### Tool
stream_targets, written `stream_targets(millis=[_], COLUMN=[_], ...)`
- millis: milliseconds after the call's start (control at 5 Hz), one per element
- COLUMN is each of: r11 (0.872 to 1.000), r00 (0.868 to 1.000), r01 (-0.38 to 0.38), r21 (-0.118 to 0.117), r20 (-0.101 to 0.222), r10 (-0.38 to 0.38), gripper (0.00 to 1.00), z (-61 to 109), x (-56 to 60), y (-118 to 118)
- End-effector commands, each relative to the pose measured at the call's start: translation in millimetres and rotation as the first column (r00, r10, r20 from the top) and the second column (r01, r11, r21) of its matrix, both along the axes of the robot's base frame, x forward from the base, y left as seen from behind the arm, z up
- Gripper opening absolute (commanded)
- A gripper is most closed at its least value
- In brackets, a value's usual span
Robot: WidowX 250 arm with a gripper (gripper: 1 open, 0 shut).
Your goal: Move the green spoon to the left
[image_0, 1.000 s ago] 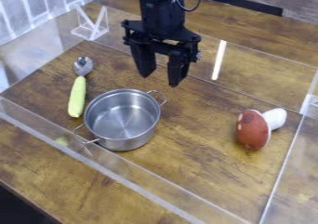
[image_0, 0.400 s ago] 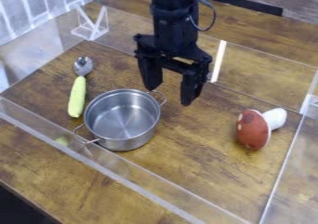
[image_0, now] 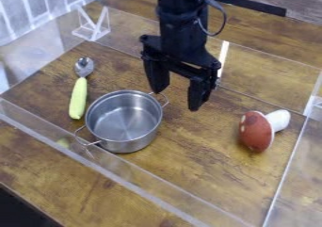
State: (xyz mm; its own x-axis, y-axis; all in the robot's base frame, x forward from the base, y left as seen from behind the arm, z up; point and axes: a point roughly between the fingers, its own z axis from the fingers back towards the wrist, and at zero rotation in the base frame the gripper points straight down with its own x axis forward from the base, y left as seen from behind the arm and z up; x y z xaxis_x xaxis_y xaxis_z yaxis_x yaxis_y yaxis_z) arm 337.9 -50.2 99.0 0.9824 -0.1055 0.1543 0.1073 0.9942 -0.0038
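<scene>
The green spoon [image_0: 79,88] lies flat on the wooden table at the left, its yellow-green handle toward me and its silver bowl [image_0: 85,66] at the far end. It rests just left of the silver pot [image_0: 122,120]. My gripper [image_0: 175,89] hangs above the table to the right of the pot's far rim, pointing down. Its two black fingers [image_0: 152,78] stand wide apart with nothing between them. It is well clear of the spoon.
A red-brown and white mushroom toy [image_0: 261,128] lies at the right. Clear acrylic walls [image_0: 223,59] ring the work area, and a small clear stand [image_0: 92,24] sits at the back left.
The gripper has shifted to the right, farther from the spoon, and its fingers now stand wider apart. The spoon, pot and mushroom have not moved.
</scene>
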Motion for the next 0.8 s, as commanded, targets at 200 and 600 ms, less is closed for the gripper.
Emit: stream_targets(millis=[200,600], r11=[0.971,0.943], r00=[0.970,0.939], r01=[-0.239,-0.332], r21=[0.007,0.021], r20=[0.038,0.104], r10=[0.238,0.328], gripper=[1.00,1.00], z=[-5.5,11.7], x=[0.6,2.8], y=[39.5,97.1])
